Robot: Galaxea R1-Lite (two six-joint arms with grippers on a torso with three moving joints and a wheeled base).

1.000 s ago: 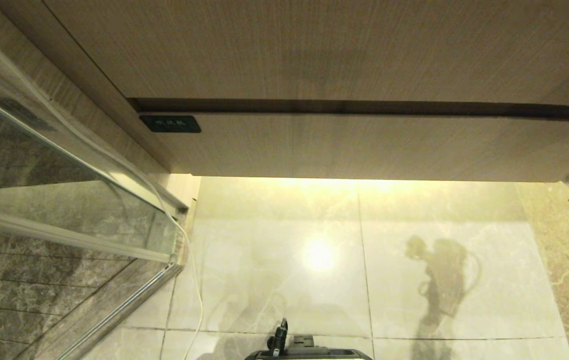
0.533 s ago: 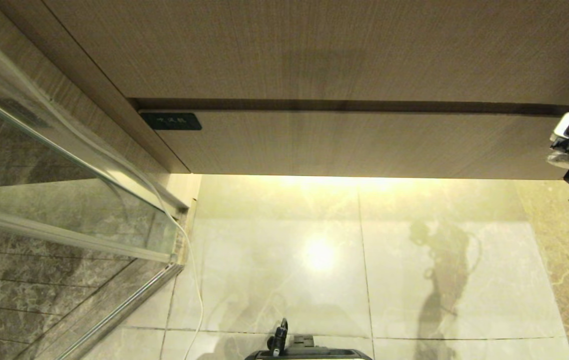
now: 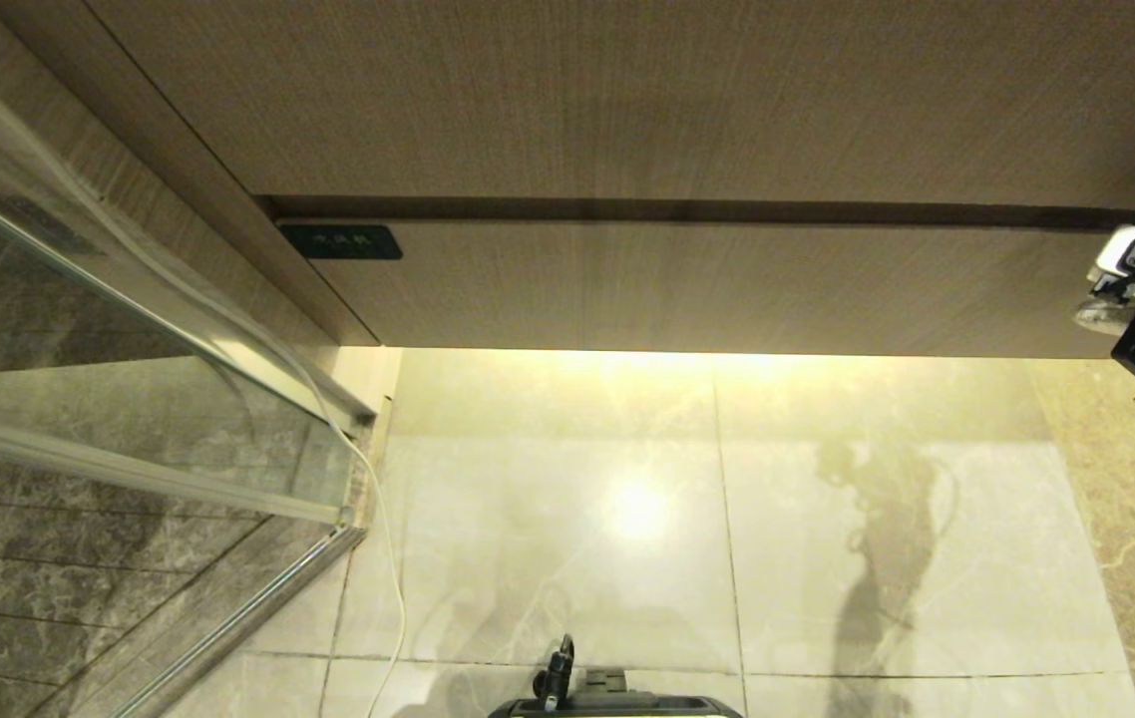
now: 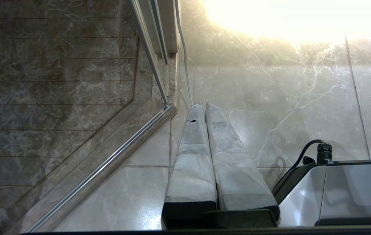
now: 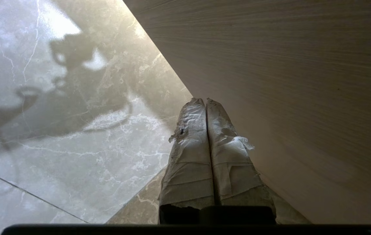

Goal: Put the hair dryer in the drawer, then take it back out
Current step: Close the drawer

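Wide light wood-grain drawer [image 3: 707, 289] w/ small dark label at its front left corner sits pushed in under the taller wood-grain panel [image 3: 627, 100]. Right gripper [image 5: 206, 101], taped fingers pressed together, empty, is at the drawer's front near its right end. Left gripper [image 4: 204, 105] also closed, parked low over pale marble floor [image 3: 627, 499] beside glass shower door [image 3: 129, 399]. Hair dryer not in view.
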